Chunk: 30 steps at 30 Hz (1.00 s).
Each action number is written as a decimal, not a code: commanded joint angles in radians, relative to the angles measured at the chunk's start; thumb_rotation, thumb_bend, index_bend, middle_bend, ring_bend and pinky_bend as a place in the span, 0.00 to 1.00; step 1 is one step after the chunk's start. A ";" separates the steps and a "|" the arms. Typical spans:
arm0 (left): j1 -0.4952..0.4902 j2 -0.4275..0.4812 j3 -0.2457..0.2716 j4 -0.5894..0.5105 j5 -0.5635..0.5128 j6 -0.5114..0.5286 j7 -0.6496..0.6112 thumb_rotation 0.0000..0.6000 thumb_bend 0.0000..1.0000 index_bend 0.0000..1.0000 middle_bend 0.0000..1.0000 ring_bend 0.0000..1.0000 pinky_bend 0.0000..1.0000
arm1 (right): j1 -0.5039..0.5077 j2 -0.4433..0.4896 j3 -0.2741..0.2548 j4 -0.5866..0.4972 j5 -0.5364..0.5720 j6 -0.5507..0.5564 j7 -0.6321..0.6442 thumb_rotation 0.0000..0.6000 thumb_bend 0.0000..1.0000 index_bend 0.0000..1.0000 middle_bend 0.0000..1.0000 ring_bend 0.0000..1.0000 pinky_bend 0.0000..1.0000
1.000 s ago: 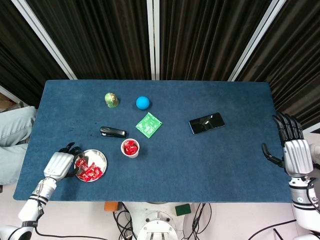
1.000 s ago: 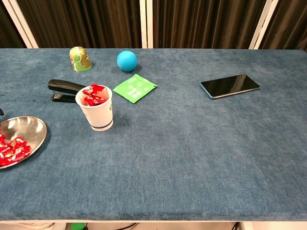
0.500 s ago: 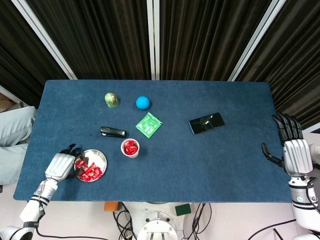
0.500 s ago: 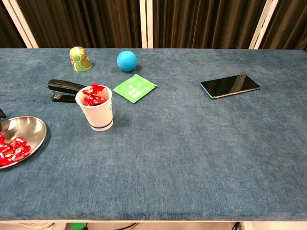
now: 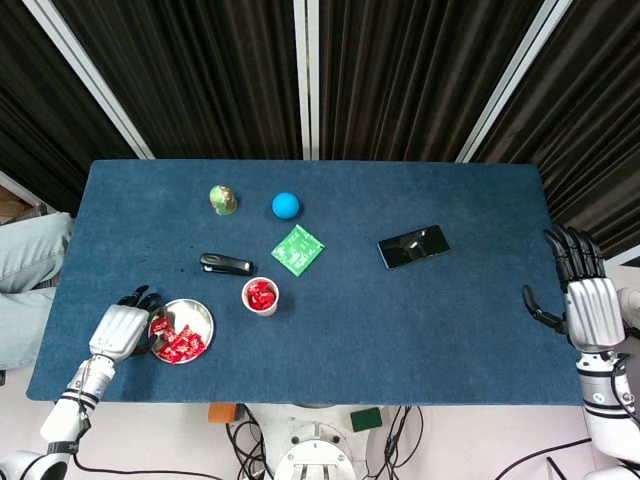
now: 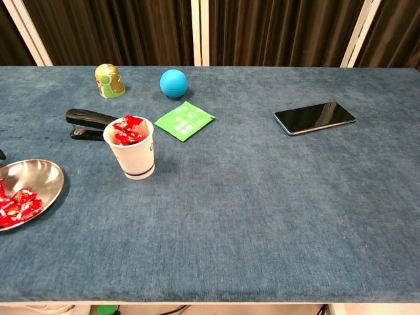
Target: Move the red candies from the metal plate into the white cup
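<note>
A round metal plate lies near the table's front left corner, with several red candies heaped in its front-left part. To its right stands the white cup, also with red candies in it. My left hand is at the plate's left rim, its dark fingers curled down over the candies; whether they pinch one is hidden. The chest view shows the plate and cup but almost nothing of that hand. Beyond the right table edge, my right hand hangs with fingers spread, holding nothing.
A black stapler lies just behind the plate and cup. A green packet, a blue ball and a green-yellow figure are further back. A black phone lies right of centre.
My left hand shifted slightly at the plate's rim and came back; a fingertip seen at the chest view's left edge has drawn out. Everything else stayed put.
</note>
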 commanded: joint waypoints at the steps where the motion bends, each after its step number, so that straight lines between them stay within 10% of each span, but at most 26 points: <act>1: 0.001 -0.002 -0.002 0.001 0.000 0.001 0.001 1.00 0.31 0.42 0.19 0.07 0.28 | 0.001 0.000 0.000 -0.001 0.000 -0.001 -0.002 1.00 0.38 0.00 0.00 0.00 0.00; 30: 0.001 0.017 -0.024 -0.019 0.032 0.033 -0.075 1.00 0.35 0.56 0.21 0.07 0.28 | 0.002 0.007 0.002 -0.011 0.002 -0.004 -0.005 1.00 0.38 0.00 0.00 0.00 0.00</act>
